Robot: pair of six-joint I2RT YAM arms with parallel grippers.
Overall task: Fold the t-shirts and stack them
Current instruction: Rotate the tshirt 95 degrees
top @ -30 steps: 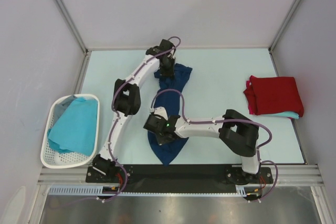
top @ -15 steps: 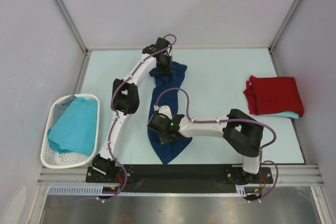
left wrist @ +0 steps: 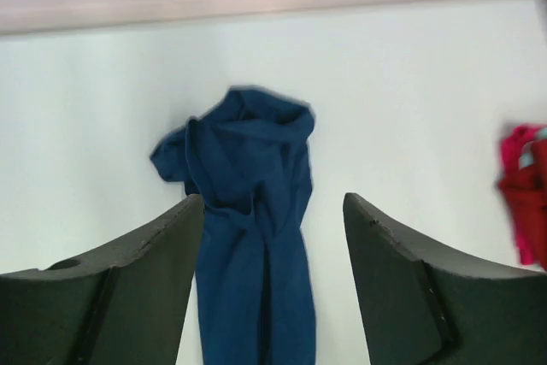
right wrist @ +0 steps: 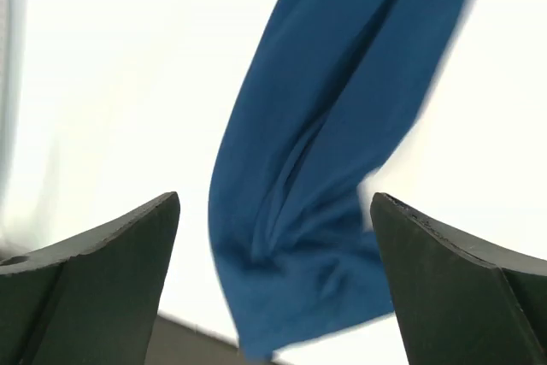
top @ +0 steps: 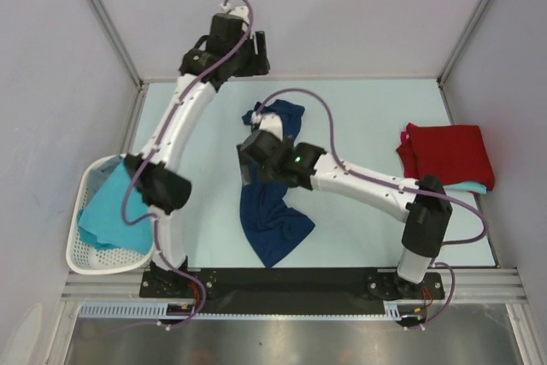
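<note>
A navy blue t-shirt lies on the table as a long bunched strip running from the back centre toward the front. My left gripper is raised high behind its far end and stands open, holding nothing; in the left wrist view the navy t-shirt lies well below the left gripper. My right gripper hovers open over the strip's middle, and the right wrist view shows the navy t-shirt beneath the empty right gripper. A folded red t-shirt rests on a turquoise one at the right.
A white perforated basket stands at the left front with a turquoise t-shirt in it. The left arm's elbow hangs over the basket's far right corner. Grey walls close in the table on three sides. The red t-shirt shows at the right edge of the left wrist view.
Both grippers have opened and let go of the navy t-shirt. The left arm rose and drew back toward the rear wall; the right gripper lifted and moved toward the shirt's middle.
</note>
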